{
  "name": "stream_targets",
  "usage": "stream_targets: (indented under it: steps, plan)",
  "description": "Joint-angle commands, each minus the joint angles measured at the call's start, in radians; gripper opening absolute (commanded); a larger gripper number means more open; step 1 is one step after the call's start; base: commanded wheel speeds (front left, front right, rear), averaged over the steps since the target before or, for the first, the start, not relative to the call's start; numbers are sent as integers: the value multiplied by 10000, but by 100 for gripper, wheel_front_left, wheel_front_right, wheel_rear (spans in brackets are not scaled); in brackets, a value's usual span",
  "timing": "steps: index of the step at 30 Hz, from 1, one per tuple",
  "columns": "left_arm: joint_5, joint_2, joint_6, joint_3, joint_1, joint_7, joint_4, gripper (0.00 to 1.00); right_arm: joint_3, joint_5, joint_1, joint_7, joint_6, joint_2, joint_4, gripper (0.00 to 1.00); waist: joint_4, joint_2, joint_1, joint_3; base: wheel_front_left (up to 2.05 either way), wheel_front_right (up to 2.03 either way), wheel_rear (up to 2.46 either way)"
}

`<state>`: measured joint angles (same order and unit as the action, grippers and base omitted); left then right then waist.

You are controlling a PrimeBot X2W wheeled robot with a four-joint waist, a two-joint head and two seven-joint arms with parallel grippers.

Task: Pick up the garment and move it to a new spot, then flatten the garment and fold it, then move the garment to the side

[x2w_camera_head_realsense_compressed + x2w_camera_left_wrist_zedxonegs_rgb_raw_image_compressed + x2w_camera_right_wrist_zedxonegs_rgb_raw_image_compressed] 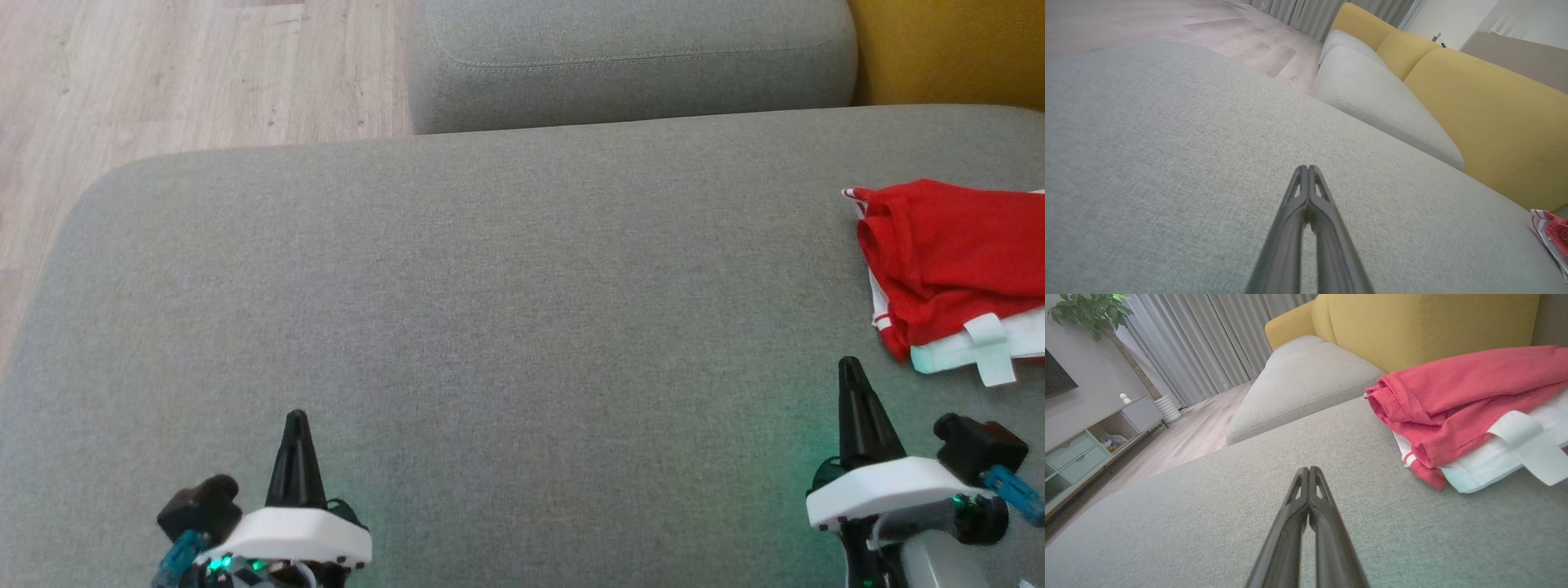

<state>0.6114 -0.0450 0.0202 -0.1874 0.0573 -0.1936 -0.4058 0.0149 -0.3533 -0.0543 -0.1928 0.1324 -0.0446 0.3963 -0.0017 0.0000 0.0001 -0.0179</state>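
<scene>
Resting low over the near edge of the grey sofa cushion (490,327), the left hand (297,418) and the right hand (849,365) each have their two dark fingers pressed together tip to tip, clenched on nothing. Both point away across bare fabric. That parked pose suggests neither is working the cloth at this moment.

Just beyond and to the right of the right hand, near it but not touching, the red garment (939,253) lies in a compact layered bundle at the cushion's right edge. White trim and a pale tab (992,347) show at its near side. Lying there, it leaves the middle of the cushion as room for flattening, or it may already be set aside; I cannot tell which.

Farther off are a second grey cushion (629,65), the yellow backrest (947,49) and the wooden floor (163,73).
</scene>
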Motion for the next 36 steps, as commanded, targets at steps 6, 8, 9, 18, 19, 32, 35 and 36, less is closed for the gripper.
stream_targets:
  steps: [6, 8, 9, 18, 19, 32, 35, 36]
  plan:
    - [687, -11, -142, 382, 434, 195, 439, 0, 100, -877, -458, 203, -3, -21, -444, 0, 1, 0, 0, 9, 0, 0, 0]
    - [873, -12, -170, 435, 435, 253, 462, 0, 118, -1112, -459, 260, -4, -21, -466, 0, 1, 0, 0, 12, 0, 0, 0]
    - [967, -12, -184, 461, 436, 281, 474, 0, 127, -1229, -460, 288, -4, -22, -477, 0, 1, 0, 0, 13, 0, 0, 0]
    - [1804, -16, -307, 698, 442, 540, 579, 0, 207, -2281, -466, 546, -5, -25, -574, 0, 3, 0, 0, 26, 0, 0, 0]
    - [1897, -16, -320, 724, 443, 569, 591, 0, 215, -2398, -467, 574, -5, -25, -585, 0, 3, 0, 0, 27, 0, 0, 0]
    - [3017, -21, -485, 1041, 452, 915, 731, 0, 323, -3806, -477, 919, -7, -30, -714, 0, 5, 0, 0, 44, 0, 0, 0]
    - [3297, -22, -526, 1120, 454, 1002, 766, 0, 350, -4158, -479, 1005, -7, -31, -746, 0, 6, 0, 0, 48, 0, 0, 0]
    - [3390, -23, -540, 1147, 455, 1030, 778, 0, 359, -4275, -480, 1034, -7, -31, -757, 0, 6, 0, 0, 49, 0, 0, 0]
